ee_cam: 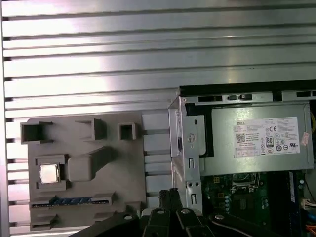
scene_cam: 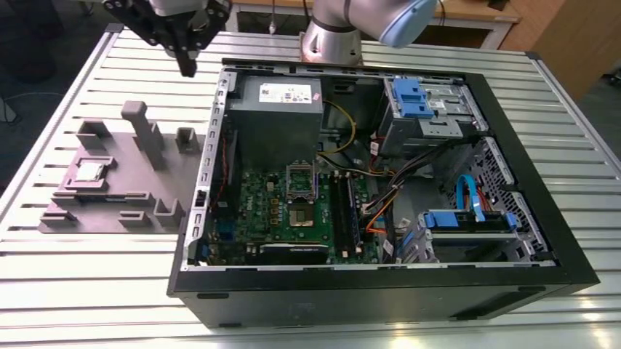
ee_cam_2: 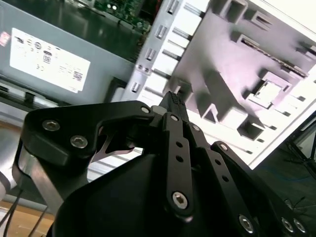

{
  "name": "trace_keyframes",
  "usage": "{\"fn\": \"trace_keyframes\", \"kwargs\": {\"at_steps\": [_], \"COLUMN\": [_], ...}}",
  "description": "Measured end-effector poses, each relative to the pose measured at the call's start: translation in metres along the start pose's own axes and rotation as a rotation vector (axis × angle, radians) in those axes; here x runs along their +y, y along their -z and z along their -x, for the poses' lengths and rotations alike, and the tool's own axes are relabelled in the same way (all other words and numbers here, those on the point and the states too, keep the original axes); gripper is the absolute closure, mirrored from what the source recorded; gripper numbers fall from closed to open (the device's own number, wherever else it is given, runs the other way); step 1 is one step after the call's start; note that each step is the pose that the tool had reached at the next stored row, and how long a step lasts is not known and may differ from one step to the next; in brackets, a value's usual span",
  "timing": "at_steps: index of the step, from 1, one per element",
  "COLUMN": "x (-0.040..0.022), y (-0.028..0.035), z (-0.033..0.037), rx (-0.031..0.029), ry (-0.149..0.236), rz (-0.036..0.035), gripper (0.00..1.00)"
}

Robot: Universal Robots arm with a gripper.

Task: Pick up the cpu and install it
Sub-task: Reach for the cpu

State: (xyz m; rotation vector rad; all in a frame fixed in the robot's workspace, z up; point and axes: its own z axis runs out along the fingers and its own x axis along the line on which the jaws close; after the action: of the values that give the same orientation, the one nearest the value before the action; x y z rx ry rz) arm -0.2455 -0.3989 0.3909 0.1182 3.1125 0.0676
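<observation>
Exterior view: cpu [scene_cam: 90, 171] in grey fixture [scene_cam: 131, 195], well apart from jaws

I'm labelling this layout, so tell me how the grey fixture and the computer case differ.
The grey fixture is a low grey block; the computer case is a far larger black box, open on top. The fixture carries the cpu in a recess; the case holds a green motherboard. Both lie on the ribbed metal table, the fixture on the exterior view's left.
</observation>
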Motion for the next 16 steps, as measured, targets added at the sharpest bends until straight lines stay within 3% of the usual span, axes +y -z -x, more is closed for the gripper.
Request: {"fn": "trace_keyframes", "kwargs": {"at_steps": [12, 16], "x": [-0.0044, -0.0047], "y": [-0.0048, -0.0049], "z": [-0.0546, -0.058], "rx": [0.0014, 0.0015], "ry": [0.0, 0.0], "rz": [-0.0001, -0.0001], "gripper": [0.89, 0.89]}}
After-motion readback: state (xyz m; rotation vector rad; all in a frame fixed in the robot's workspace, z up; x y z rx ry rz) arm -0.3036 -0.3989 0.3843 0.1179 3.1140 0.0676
